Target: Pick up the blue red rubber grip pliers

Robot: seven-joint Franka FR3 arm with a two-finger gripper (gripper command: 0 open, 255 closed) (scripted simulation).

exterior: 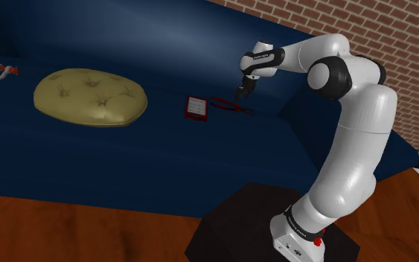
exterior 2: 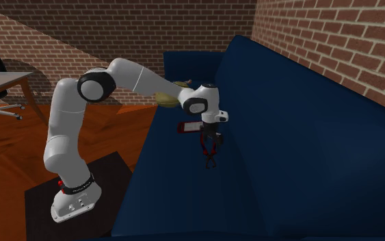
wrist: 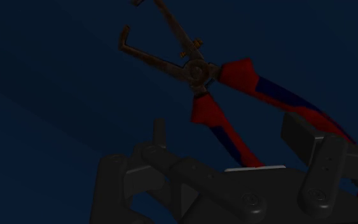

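Right of centre in the shoulder view, the pliers (exterior: 230, 105) lie flat on the dark blue sofa seat (exterior: 126, 164), just beside a small red-framed pad (exterior: 196, 109). The gripper (exterior: 242, 92) hangs just above them, its fingers (wrist: 160, 130) spread apart and clasping nothing. In the wrist view the pliers (wrist: 222, 95) show red-and-blue handles and a rusty brown head. An olive cushion (exterior: 90, 97) sits further left.

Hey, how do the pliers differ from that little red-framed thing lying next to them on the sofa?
The pliers are long and thin, with dark spread tips and red-and-blue handles; the red-framed thing is squarish with a pale face. The pliers lie under the gripper; the red-framed thing lies aside. Both rest on the blue sofa.
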